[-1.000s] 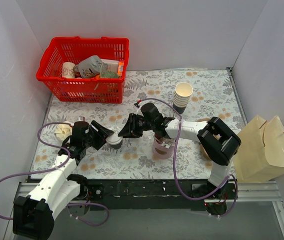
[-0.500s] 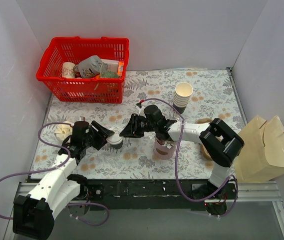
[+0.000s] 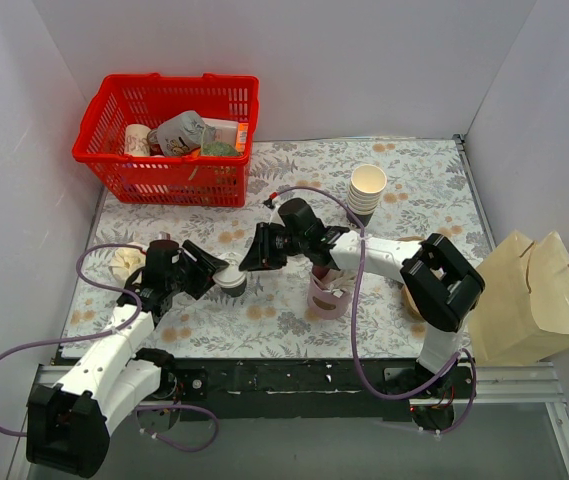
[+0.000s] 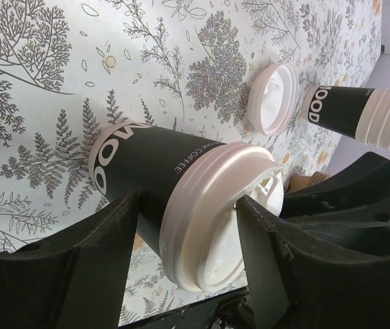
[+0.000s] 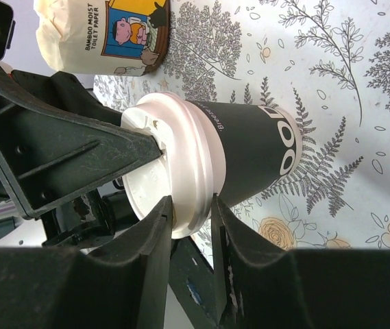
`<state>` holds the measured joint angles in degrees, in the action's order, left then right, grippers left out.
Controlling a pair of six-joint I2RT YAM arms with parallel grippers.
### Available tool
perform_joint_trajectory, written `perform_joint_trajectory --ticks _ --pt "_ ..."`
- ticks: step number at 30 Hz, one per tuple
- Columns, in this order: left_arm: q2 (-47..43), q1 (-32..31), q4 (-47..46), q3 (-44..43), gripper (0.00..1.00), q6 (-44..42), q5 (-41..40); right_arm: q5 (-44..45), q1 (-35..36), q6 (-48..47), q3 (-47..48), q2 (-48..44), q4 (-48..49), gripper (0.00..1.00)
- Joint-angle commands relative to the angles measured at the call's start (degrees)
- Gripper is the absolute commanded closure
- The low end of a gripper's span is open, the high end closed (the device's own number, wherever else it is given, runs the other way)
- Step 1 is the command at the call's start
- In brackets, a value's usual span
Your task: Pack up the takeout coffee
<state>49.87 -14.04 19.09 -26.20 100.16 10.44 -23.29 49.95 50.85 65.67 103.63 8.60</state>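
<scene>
Arms from both sides meet at the coffee cup (image 3: 230,283) in the top view: it stands upright left of the table's centre, left gripper (image 3: 219,278) at its left and right gripper (image 3: 249,262) at its far-right side. The paper bag (image 3: 529,300) is off the right edge, so the right arm looks better placed. In the left wrist view, black jaws about half open sit on either side of the stepped white plastic lid (image 4: 215,219). In the right wrist view, narrow jaws straddle the lid's rim; whether they pinch it I cannot tell.
</scene>
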Motion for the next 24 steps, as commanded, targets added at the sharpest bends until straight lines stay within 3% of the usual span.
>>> perform_joint_trajectory --ticks 1,9,14,24 --pt "2.6 -1.0 7.8 0.3 0.45 -1.7 1.5 -0.7 1.6 -2.2 2.7 -1.0 -1.6 0.75" --pt "3.1 -1.0 9.0 0.3 0.45 -2.5 0.9 -2.6 1.7 -0.7 2.5 -2.6 0.1 0.47" --pt "3.0 -1.0 9.3 -0.2 0.45 -3.5 0.9 -1.9 1.4 -1.1 2.2 -3.5 -0.8 0.44" --pt "3.1 -1.0 9.7 -1.0 0.45 -4.0 0.6 8.8 1.2 -8.8 6.8 -6.7 -14.4 0.38"
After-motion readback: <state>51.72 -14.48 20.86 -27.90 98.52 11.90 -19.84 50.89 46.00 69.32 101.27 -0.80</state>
